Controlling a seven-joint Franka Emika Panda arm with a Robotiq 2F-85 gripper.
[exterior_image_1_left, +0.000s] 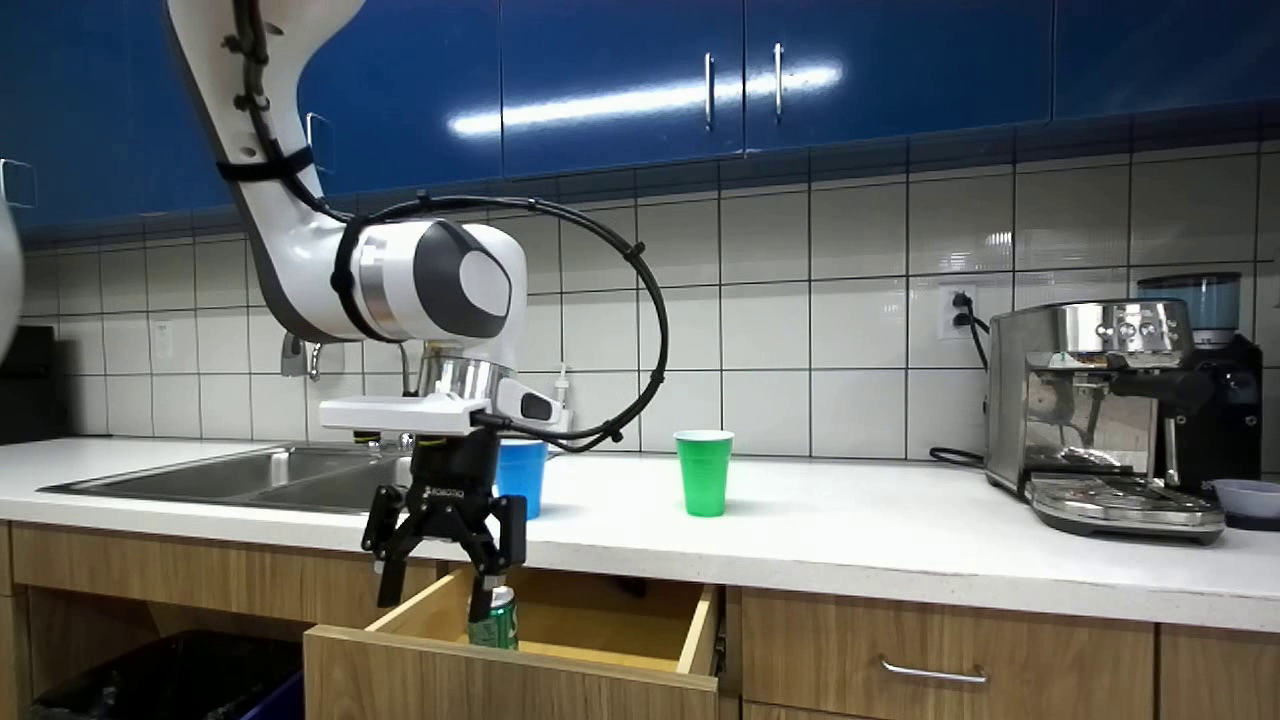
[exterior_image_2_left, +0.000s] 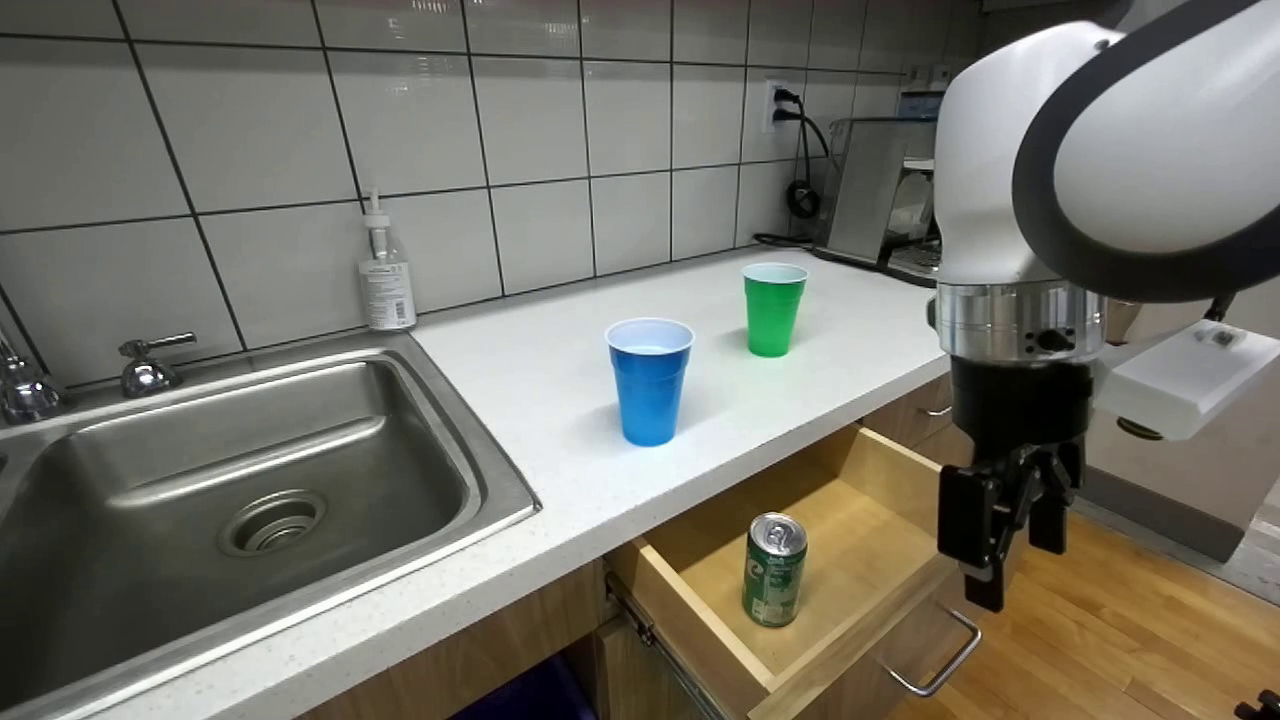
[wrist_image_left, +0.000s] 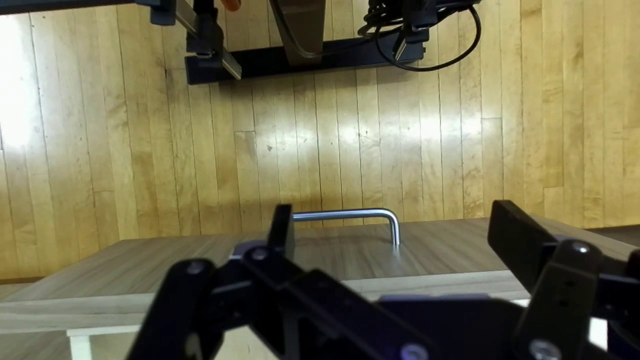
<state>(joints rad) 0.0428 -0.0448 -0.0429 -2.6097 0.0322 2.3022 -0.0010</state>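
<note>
My gripper (exterior_image_1_left: 435, 592) is open and empty, pointing down above the front of a pulled-out wooden drawer (exterior_image_1_left: 600, 625). In an exterior view the gripper (exterior_image_2_left: 1015, 560) hangs by the drawer's front panel. In the wrist view the drawer's metal handle (wrist_image_left: 345, 215) shows between the spread fingers (wrist_image_left: 392, 220), with no clear contact. A green soda can (exterior_image_2_left: 773, 578) stands upright inside the drawer; a finger partly covers the can (exterior_image_1_left: 503, 628) in an exterior view. A blue cup (exterior_image_2_left: 650, 395) and a green cup (exterior_image_2_left: 772, 315) stand upright on the counter.
The white counter (exterior_image_1_left: 850, 520) overhangs the drawer. A steel sink (exterior_image_2_left: 420, 480) and soap bottle (exterior_image_2_left: 387, 285) are beside the cups. An espresso machine (exterior_image_1_left: 1090, 400) stands farther along. Blue cabinets (exterior_image_1_left: 620, 90) hang above. A bin (exterior_image_1_left: 180, 670) sits under the sink.
</note>
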